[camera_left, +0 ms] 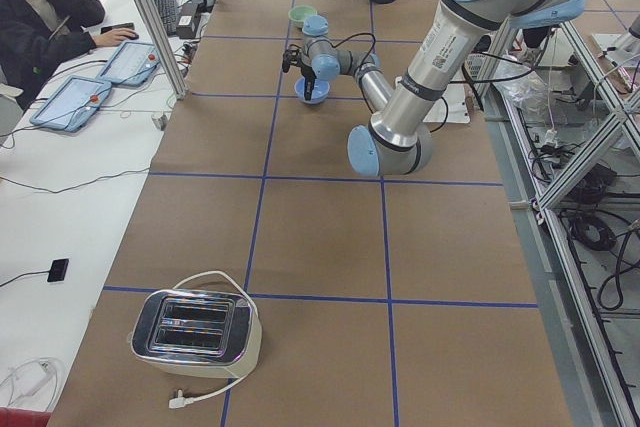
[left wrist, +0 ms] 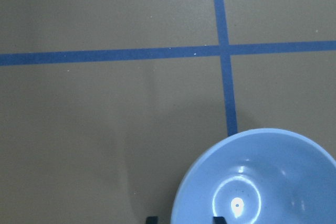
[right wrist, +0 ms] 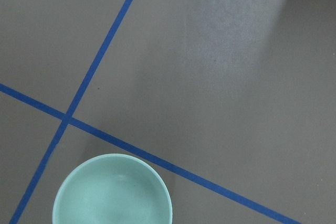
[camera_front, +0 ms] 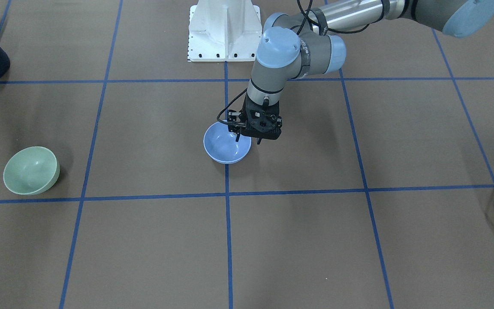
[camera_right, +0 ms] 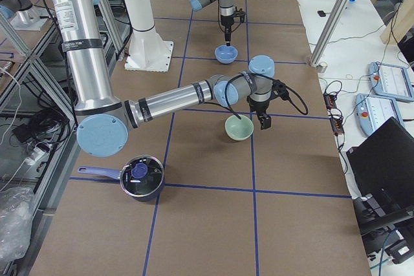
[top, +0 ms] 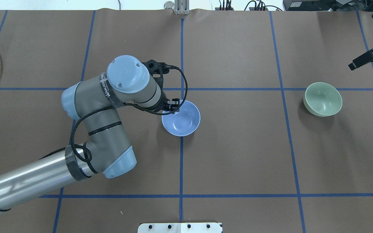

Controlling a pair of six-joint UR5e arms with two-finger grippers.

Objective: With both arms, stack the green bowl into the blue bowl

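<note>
Left gripper half open, straddling rim of blue bowl, mid-frame overhead. Green bowl centre-right, well apart. Aperture of right gripper, upper right: open, but how wide cannot tell. Advice: close squarely on rim, avoid tipping.

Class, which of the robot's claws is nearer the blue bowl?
Left. The left claw straddles the rim of the blue bowl; the right claw hangs far off, beside the green bowl.

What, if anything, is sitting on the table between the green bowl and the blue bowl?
Nothing visible: only bare brown paper and tape lines lie between the green bowl and the blue bowl. The left claw straddles the blue bowl's rim on the side away from the green one.
</note>
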